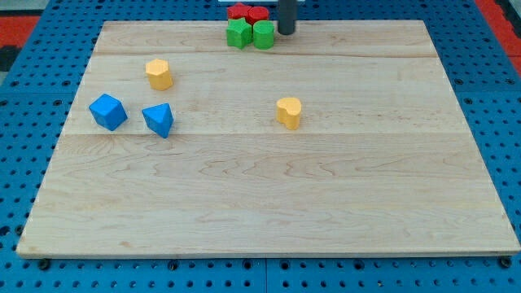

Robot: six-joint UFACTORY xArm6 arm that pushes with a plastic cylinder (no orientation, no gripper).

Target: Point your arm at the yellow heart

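Note:
The yellow heart lies near the middle of the wooden board. My tip stands at the view's top edge, just right of a cluster of blocks and well above the heart in the view. A second yellow block, hexagon-like, lies at the upper left.
A green star-like block and a green block sit at the top edge, with two red blocks behind them. A blue cube-like block and a blue triangular block lie at the left. Blue pegboard surrounds the board.

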